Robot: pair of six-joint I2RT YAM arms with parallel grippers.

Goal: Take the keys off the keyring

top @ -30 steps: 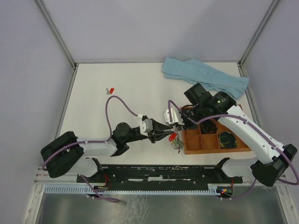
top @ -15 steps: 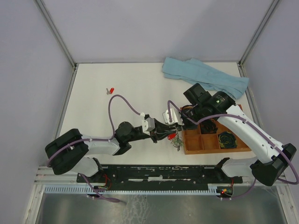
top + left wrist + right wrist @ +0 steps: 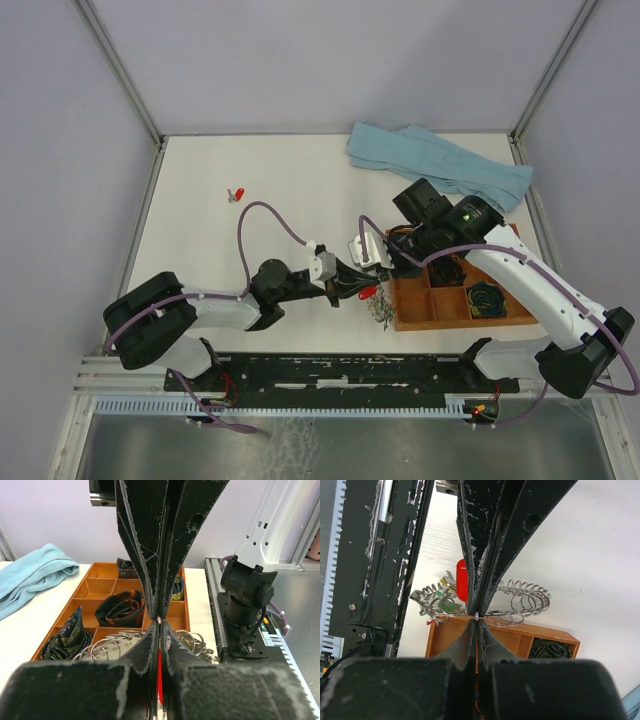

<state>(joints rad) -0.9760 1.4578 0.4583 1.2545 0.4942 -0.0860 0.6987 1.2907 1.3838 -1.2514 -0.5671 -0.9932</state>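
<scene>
A silvery wire keyring (image 3: 520,599), fringed with small loops, hangs near the orange wooden tray (image 3: 100,572) corner. The left gripper (image 3: 158,630) pinches the keyring's thin wire (image 3: 462,579), and the right gripper (image 3: 476,625) pinches the keyring. Some tray compartments hold dark coiled bundles (image 3: 120,607).

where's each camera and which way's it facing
Top external: overhead behind the robot, looking down; left arm, right arm show.
Left wrist: on left arm, facing tray and right arm's base along its shut fingers.
Right wrist: on right arm, facing down at keyring past its shut fingers.
Shared: wrist views both show keyring, tray.
</scene>
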